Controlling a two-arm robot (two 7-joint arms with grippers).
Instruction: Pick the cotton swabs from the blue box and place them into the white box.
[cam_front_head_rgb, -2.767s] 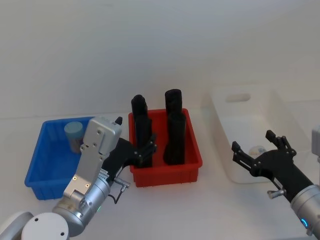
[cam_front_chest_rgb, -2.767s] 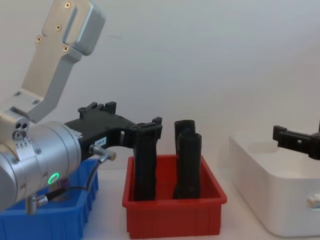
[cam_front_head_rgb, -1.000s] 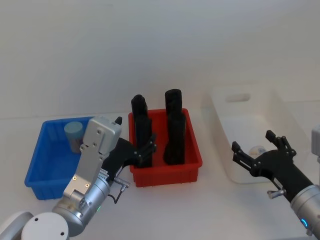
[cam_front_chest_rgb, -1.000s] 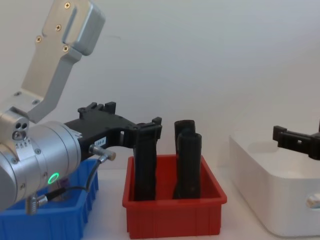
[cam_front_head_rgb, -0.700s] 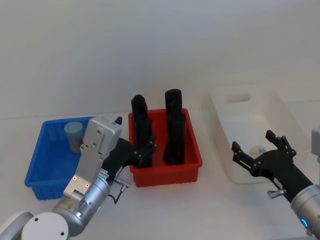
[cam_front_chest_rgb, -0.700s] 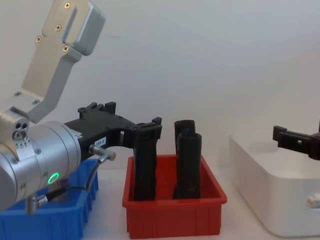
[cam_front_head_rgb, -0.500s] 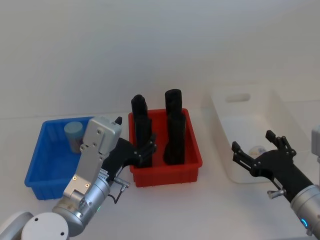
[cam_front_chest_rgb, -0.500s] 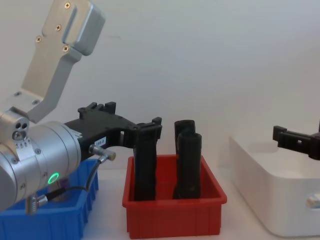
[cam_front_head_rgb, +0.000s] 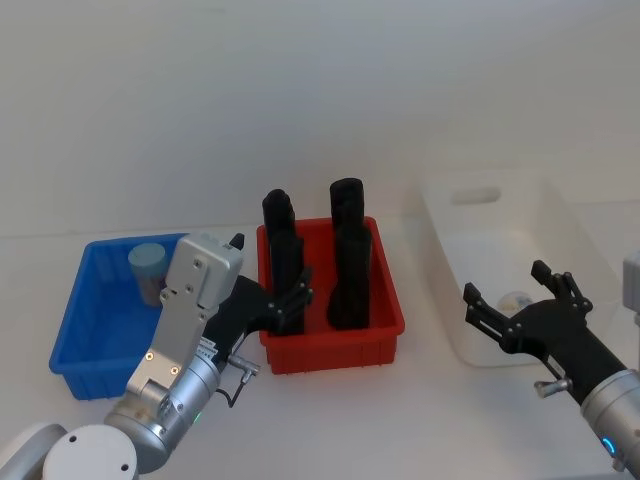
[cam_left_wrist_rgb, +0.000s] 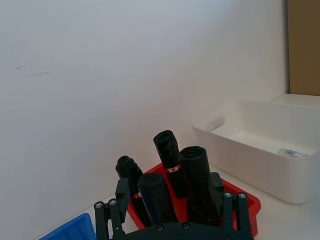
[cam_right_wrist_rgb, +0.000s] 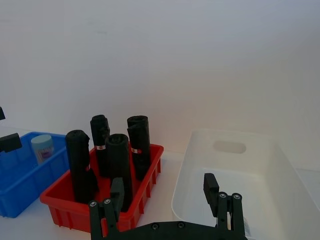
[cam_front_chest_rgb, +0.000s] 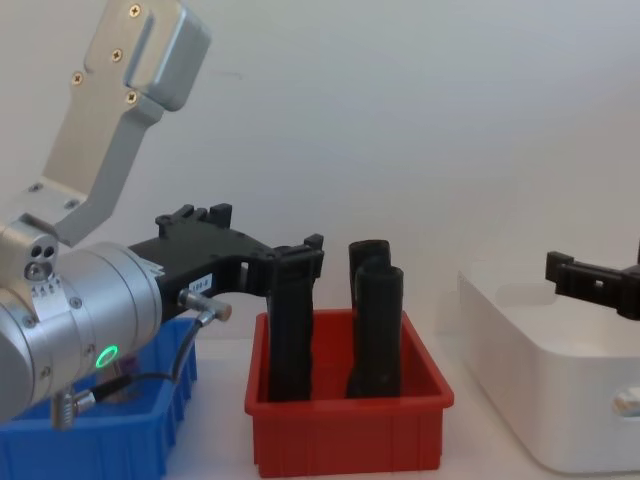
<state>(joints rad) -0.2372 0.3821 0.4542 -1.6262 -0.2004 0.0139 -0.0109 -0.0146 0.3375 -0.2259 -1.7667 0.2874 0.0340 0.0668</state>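
Note:
The blue box (cam_front_head_rgb: 92, 345) stands at the left, with one of the cotton swabs (cam_front_head_rgb: 147, 267), a clear tub with a light blue lid, upright in its far corner. It also shows in the right wrist view as a cotton swab tub (cam_right_wrist_rgb: 42, 147) in the blue box (cam_right_wrist_rgb: 17, 182). My left gripper (cam_front_head_rgb: 269, 266) hangs open and empty between the blue box and the red bin, raised above them. The white box (cam_front_head_rgb: 438, 232) stands at the right, and a clear tub (cam_front_head_rgb: 515, 298) lies inside it. My right gripper (cam_front_head_rgb: 505, 281) is open and empty over the white box's near end.
A red bin (cam_front_head_rgb: 384, 296) with several tall black rolls (cam_front_head_rgb: 349, 250) stands between the two boxes, close to my left gripper's fingers. Bare white table lies in front of all three containers. A plain white wall is behind them.

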